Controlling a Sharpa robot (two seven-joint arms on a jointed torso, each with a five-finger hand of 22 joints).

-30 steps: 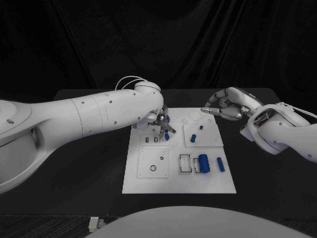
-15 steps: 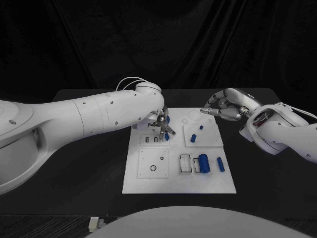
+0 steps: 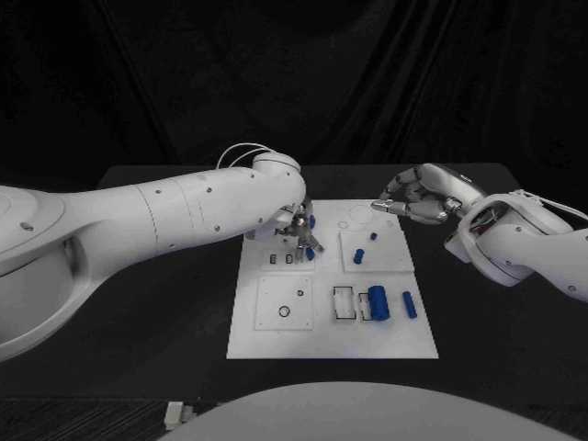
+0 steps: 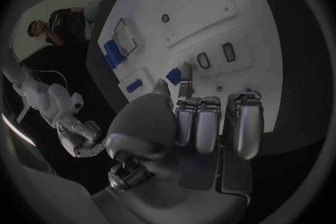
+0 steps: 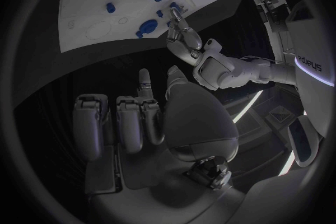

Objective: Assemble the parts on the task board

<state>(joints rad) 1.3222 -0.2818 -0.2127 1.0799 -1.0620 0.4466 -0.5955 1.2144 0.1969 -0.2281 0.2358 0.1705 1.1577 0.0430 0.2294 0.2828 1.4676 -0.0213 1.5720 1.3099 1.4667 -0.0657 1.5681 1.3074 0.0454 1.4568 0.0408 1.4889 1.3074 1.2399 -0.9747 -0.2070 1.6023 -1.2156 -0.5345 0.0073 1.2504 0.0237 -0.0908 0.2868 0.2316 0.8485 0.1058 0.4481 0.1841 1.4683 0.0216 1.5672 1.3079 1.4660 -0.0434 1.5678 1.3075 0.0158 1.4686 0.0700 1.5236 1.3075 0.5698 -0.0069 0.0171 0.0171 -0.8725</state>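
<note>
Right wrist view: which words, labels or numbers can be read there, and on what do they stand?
"sharpa": dark letters on the robot's white body.
Task board: no readable text on it.

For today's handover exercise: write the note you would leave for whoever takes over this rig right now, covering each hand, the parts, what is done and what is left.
Left hand: over the task board's far left section, fingertips down at a small blue part; whether it grips is unclear.
Right hand: fingers curled, holding nothing, off the board's far right corner.
Parts: two blue pieces at the far right section, a large cylinder and a slim one near right.
Done: cannot tell.
Left: seating the loose parts.
</note>
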